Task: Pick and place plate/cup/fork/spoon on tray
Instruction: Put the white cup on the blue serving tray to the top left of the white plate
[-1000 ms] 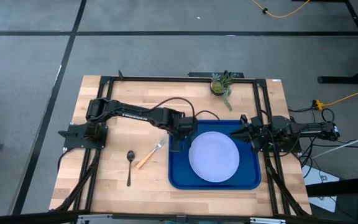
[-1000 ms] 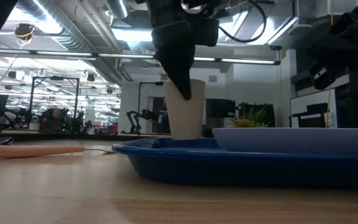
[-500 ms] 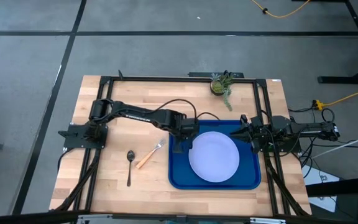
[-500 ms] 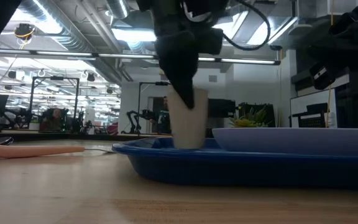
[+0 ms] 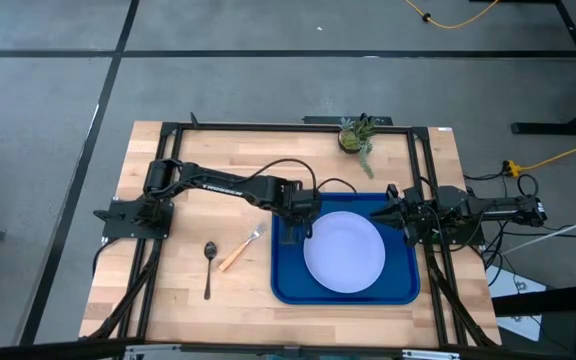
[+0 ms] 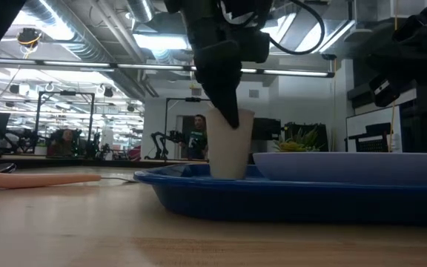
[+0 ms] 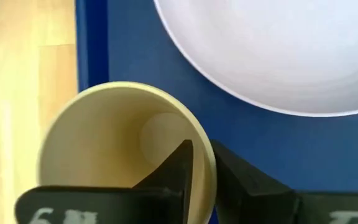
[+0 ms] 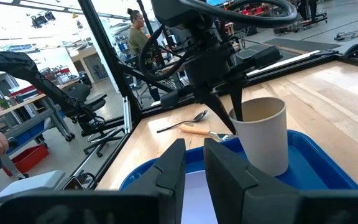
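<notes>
I see the table (image 5: 168, 300) as the widest thing, a pale wooden top with both arms reaching in over it. On its right half lies the tray (image 5: 288, 285), deep blue, flat on the wood. The plate (image 5: 344, 252) rests inside the tray, filling most of its middle and right part. My left arm (image 5: 218, 184) stretches from the table's left side across to the tray's left edge. My right arm (image 5: 488, 208) waits at the tray's right edge, and the right gripper (image 8: 194, 163) shows its two fingers close together with a narrow gap and nothing between them.

The cup (image 6: 230, 144) stands upright on the tray floor in the far-left part, just beside the plate but apart from it. The left gripper (image 7: 199, 168) sits over the cup's rim, one finger inside the cup and one outside against the wall (image 7: 207, 155). The fingers straddle the rim closely; I cannot tell whether they press the wall or have just let go of it.

The fork (image 5: 240, 248) lies on bare wood left of the tray, tines toward the tray. The spoon (image 5: 209, 266) lies just left of the fork, also on the wood, well apart from the tray. A small potted plant (image 5: 356, 136) stands at the table's far edge.
</notes>
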You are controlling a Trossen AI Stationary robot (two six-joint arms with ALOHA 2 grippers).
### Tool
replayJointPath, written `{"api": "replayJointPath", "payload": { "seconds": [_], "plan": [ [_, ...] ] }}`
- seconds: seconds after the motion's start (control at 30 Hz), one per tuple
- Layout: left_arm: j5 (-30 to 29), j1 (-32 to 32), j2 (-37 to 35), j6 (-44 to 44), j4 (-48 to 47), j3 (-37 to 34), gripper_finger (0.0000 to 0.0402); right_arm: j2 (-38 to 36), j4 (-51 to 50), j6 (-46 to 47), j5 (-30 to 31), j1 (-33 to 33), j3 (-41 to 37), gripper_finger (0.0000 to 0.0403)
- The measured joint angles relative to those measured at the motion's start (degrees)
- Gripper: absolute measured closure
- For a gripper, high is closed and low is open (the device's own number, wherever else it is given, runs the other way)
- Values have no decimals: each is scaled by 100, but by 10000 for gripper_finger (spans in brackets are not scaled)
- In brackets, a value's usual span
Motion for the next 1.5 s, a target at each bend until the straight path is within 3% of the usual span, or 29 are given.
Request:
{"api": "replayJointPath", "payload": {
  "seconds": [0.43,1.5],
  "plan": [
    [-1179,-247,-2,46,1,0,360,0,0,-8,0,0,1,338],
    [-951,-402,-9,-56,-1,2,357,2,0,-9,0,1,0,338]
  ]
}}
